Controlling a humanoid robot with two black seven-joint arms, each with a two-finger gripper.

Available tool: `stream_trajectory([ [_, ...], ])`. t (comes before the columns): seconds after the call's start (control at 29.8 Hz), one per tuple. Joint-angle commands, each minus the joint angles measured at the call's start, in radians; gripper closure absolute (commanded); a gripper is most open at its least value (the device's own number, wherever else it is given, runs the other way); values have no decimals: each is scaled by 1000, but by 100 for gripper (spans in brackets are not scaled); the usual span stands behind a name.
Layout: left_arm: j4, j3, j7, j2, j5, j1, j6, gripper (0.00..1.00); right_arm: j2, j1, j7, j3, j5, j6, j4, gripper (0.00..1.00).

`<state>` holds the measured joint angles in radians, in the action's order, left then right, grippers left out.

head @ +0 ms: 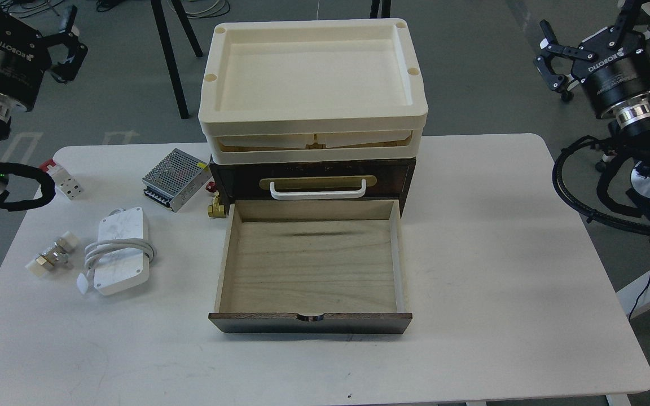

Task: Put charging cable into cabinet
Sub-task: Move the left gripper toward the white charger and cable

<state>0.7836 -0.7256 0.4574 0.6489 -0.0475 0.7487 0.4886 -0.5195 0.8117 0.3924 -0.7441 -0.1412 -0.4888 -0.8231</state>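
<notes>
- The cabinet point(313, 186) sits mid-table, its bottom drawer point(311, 265) pulled open.
- The charging cable point(122, 251) lies left of the drawer.
- Both grippers, left point(68, 48) and right point(550, 62), hover open, well apart.

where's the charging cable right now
In the head view the charging cable lies on the table at the left, beside the open drawer, in front of the silver power supply, with a small metal fitting on its left.

This looks like a robotics lab: a white bench point(500, 237) stands on a grey floor point(471, 67) with black stand legs point(170, 56) and loose cables point(206, 8) beyond the fingers, and a silver perforated power-supply box point(177, 179) sits among small fittings.
</notes>
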Motion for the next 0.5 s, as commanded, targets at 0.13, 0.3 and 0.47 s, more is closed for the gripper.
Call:
stream_trajectory([
  [0.13, -47, -18, 10, -15, -20, -19, 0, 0, 21, -6, 3, -32, -5, 0, -4, 0],
  [0.3, -226, -32, 12, -46, -84, -46, 0, 0, 21, -6, 3, -84, -5, 0, -4, 0],
  [0.47, -178, -118, 31, -130, -141, -63, 0, 0, 21, -6, 3, -84, -5, 0, -4, 0],
])
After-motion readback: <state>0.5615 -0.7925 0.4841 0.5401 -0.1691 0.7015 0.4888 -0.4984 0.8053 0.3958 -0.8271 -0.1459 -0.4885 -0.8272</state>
